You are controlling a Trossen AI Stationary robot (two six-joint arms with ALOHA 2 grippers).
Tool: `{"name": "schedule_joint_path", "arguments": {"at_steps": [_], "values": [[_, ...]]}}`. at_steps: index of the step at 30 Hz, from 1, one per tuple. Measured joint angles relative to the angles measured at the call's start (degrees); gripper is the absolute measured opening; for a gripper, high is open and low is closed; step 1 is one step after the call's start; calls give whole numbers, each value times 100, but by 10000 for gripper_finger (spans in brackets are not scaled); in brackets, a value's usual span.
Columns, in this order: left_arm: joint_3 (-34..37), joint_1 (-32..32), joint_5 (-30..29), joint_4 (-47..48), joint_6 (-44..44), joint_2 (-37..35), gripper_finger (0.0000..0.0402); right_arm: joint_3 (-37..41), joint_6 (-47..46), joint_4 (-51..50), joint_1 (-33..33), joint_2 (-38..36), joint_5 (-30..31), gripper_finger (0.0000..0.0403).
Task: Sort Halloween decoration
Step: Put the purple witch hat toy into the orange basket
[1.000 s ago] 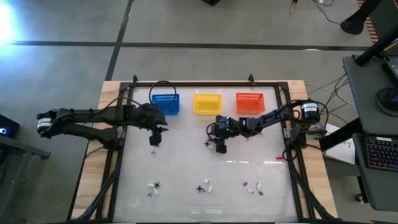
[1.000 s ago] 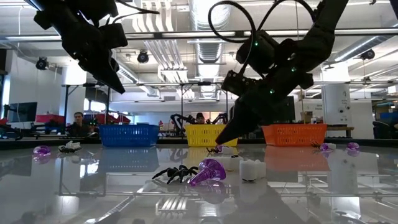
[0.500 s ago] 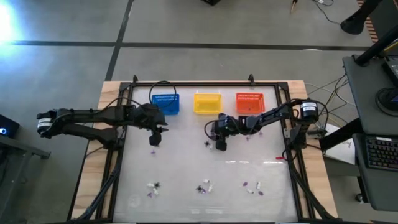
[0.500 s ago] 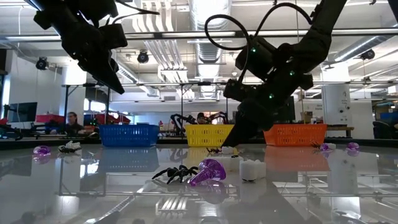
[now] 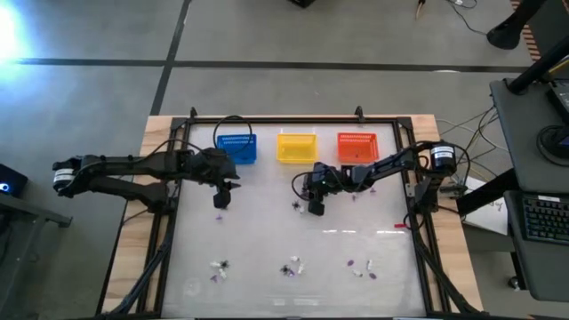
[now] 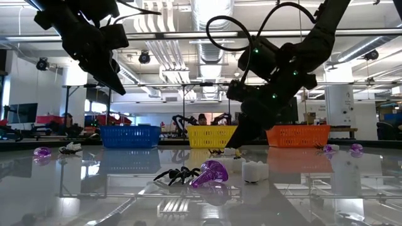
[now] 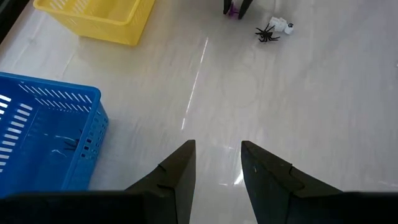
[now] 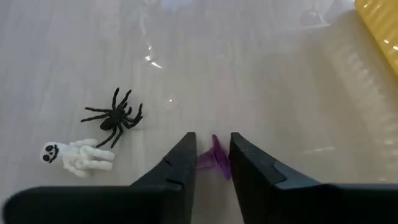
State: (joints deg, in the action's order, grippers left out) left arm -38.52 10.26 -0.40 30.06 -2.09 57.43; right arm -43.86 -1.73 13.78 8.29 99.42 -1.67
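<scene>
Right wrist view is the only one that shows the catch plainly: a small purple piece [image 8: 215,160] of the Halloween decoration sits between the right gripper [image 8: 211,163]'s two dark fingers, which stand close on either side of it, down at the glossy counter [image 8: 261,68]. Whether they already pinch it I cannot tell. Just beside it lie a black spider [image 8: 114,117] with spread legs and a whitish skeleton figure [image 8: 76,156] with a round skull.

The high view places this near the counter's centre, at about 6 o'clock from the yellow basket [image 5: 296,147], but there the trinkets are mere specks. It also shows the other clusters along the 6 o'clock edge [image 5: 293,267], and the row of blue basket [image 5: 236,148], yellow and orange basket [image 5: 356,146] at 12 o'clock.

The low view gives shapes instead: a black spider and a purple cone-like piece [image 6: 210,174] lying tipped beside a white block [image 6: 252,170].

The left gripper [image 5: 220,199] hangs above the counter at 6 o'clock from the blue basket, jaws apart, nothing between them.
</scene>
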Motion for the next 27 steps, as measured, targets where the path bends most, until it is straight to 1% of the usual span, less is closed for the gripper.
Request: {"name": "schedule_joint_path", "arguments": {"at_steps": [4,6,19,27], "values": [[0,0,-2,-2,-20,0,111,2,-166,0,1,-22,1,29],[0,0,-2,-2,-20,0,111,2,-261,-19,1,-60,-10,15],[0,0,-2,0,-20,0,111,8,-527,-299,-4,-457,-26,8],[0,0,-2,2,-20,0,111,-261,-405,-1670,-1,-1103,204,8]]}}
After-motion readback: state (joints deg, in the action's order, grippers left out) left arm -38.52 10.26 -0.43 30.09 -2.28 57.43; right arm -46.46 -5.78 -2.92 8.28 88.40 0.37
